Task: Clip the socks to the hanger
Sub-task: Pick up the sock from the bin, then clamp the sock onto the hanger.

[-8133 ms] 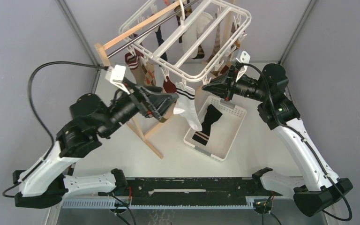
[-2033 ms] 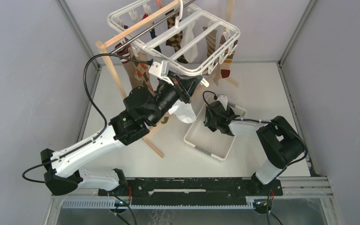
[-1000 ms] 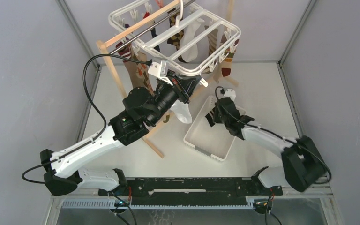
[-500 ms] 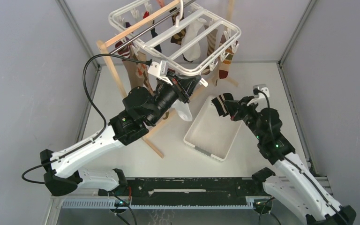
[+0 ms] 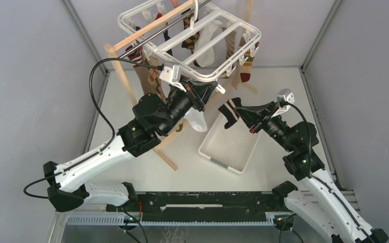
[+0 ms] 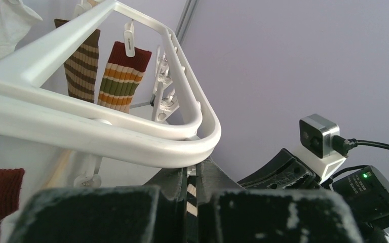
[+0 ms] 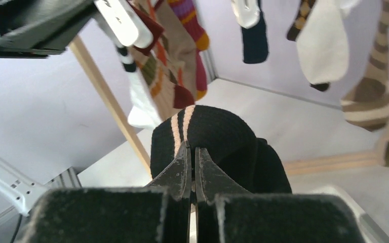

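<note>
black sock (image 7: pixel 223 132), pale-striped cuff, bunched in right gripper (image 7: pixel 192 150).

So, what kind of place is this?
Probably a lab test cell, not a home: plain grey walls, two robot arms bolted on a white table, and a sock hanger on a wooden stand.

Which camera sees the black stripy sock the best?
The right wrist view: the black sock fills the middle, stripes clear, pinched in the right gripper. The top view shows it small, dangling near the basket. The left wrist view shows only a sliver of it.
</note>
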Motion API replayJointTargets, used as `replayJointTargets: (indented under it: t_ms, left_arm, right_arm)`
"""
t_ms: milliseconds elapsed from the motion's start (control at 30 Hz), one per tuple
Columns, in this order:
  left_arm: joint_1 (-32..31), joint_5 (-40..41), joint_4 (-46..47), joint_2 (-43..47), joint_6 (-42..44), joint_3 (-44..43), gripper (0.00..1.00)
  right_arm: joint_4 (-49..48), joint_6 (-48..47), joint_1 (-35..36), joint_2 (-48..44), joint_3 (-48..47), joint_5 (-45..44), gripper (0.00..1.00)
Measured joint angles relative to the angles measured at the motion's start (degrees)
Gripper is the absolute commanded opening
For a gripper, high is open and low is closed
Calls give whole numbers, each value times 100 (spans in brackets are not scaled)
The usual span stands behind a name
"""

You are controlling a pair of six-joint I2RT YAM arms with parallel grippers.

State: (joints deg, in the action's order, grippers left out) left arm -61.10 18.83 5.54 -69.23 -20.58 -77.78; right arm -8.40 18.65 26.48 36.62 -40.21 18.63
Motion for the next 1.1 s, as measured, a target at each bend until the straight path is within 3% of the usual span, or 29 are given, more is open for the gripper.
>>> replayJointTargets:
  t_ms: [367, 1100]
  left_arm:
    - [0, -11, 37, 0, 0, 0, 0]
    - [11, -105, 74, 4, 0, 20, 0]
  right_arm:
    - [-533, 11, 219, 343, -444, 595, 0]
    - [-925, 0, 210, 986, -892, 743, 0]
